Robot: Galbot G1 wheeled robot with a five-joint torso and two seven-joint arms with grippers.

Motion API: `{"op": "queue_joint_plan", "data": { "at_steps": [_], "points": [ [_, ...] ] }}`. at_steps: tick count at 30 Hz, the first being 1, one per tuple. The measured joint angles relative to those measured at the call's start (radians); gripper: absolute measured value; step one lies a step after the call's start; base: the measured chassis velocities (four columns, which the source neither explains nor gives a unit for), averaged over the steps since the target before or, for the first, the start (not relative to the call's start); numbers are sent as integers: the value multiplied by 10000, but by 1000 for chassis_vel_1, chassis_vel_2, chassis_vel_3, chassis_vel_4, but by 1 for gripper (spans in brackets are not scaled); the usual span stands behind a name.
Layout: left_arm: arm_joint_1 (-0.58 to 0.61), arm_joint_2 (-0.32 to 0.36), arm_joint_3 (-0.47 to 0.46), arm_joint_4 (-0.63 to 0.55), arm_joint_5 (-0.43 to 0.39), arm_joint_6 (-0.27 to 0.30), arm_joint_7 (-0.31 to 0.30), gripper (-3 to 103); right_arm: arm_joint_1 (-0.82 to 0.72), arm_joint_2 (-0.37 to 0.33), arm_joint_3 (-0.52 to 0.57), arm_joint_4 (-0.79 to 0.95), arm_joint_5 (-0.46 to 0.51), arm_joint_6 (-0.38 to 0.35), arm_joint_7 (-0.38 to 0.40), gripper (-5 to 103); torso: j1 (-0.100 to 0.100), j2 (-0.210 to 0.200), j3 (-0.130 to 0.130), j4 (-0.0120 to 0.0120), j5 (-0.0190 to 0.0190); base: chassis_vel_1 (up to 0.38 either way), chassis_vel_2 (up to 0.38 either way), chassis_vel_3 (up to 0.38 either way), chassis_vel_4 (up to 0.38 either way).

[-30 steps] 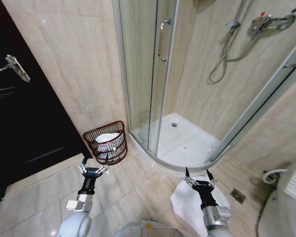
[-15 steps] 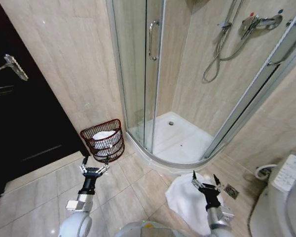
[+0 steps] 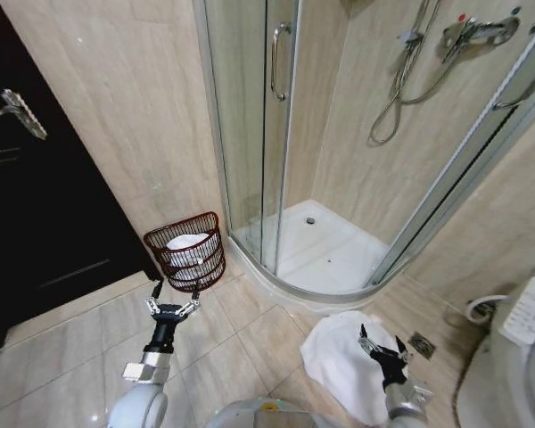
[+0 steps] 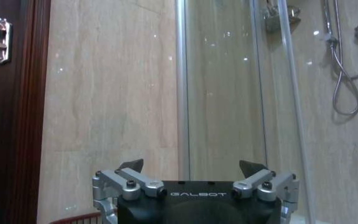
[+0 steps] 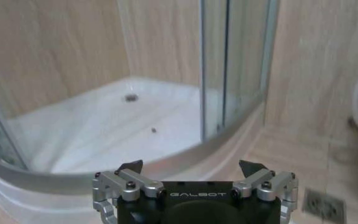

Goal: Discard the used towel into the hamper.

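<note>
Towel point(image 3: 334, 361), white and crumpled, lies on the beige tiled floor point(image 3: 241, 343) at the near right, under the right end effector point(image 3: 382, 344), whose fingers are spread and empty. Farther left, the reddish-brown open-weave wire hamper point(image 3: 185, 252) stands against the wall beside the shower enclosure point(image 3: 276, 160), white cloth already inside. Just near of it, the left end effector point(image 3: 172, 308) hovers, fingers also spread.

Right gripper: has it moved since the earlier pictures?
Yes. The right gripper has shifted rightward across the white towel, nearer the floor drain. Left gripper waits near hamper.
</note>
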Motion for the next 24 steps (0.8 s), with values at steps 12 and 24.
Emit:
{"op": "queue_joint_plan", "data": {
  "at_steps": [12, 24],
  "points": [
    [37, -180, 67, 33, 177, -165, 196, 100, 1339, -176, 212, -2356, 180, -643, -142, 100, -211, -521, -309, 0, 1, 0, 0, 0, 0],
    [86, -200, 26, 185, 69, -593, 616, 100, 2500, -352, 860, -4669, -294, -354, -1442, 100, -380, -989, -604, -2, 1, 0, 0, 0, 0]
  ]
}}
